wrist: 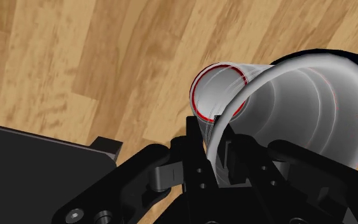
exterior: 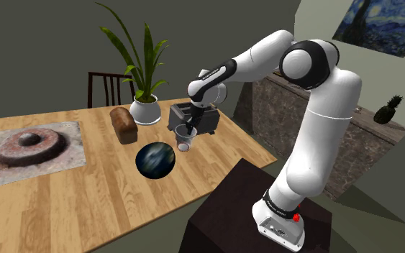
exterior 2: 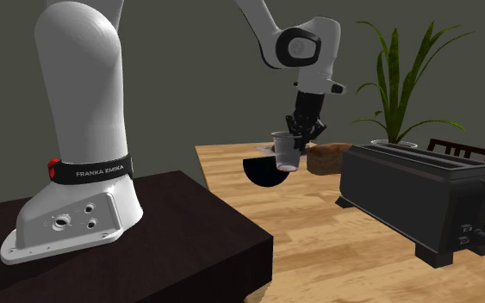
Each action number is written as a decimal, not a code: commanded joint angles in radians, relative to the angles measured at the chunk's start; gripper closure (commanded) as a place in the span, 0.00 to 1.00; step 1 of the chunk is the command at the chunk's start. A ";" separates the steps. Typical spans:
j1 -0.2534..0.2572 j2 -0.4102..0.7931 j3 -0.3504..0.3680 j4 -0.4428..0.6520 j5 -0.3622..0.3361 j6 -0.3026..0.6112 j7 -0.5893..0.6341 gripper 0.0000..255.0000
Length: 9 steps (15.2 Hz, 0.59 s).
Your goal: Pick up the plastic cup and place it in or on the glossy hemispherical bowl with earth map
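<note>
Shoulder view, frame centre: black two-finger gripper (exterior: pixel 191 127) clenched on the rim of a translucent plastic cup (exterior: pixel 185 139). The cup is held off the wooden table (exterior: pixel 85 201), just upper right of the glossy hemispherical earth-map bowl (exterior: pixel 155 159).

Wrist view: fingers (wrist: pixel 195 146) pinch the cup (wrist: pixel 298 108) wall, and the cup's red-ringed base is visible.

Second exterior view: cup (exterior 2: pixel 284 151) overlaps the bowl (exterior 2: pixel 264 173), which renders dark here. Black toaster (exterior 2: pixel 421 196) at lower right.

On the table (exterior: pixel 85 205), the bowl (exterior: pixel 155 159) lies before the loaf (exterior: pixel 124 124); the cup (exterior: pixel 185 138) seemingly between bowl and toaster (exterior: pixel 199 118).
</note>
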 commanded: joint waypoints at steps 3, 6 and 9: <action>0.004 -0.041 -0.008 0.010 -0.027 -0.047 0.025 1.00; 0.006 -0.070 -0.012 0.018 -0.044 -0.082 0.042 1.00; 0.007 -0.097 -0.015 0.029 -0.060 -0.117 0.058 1.00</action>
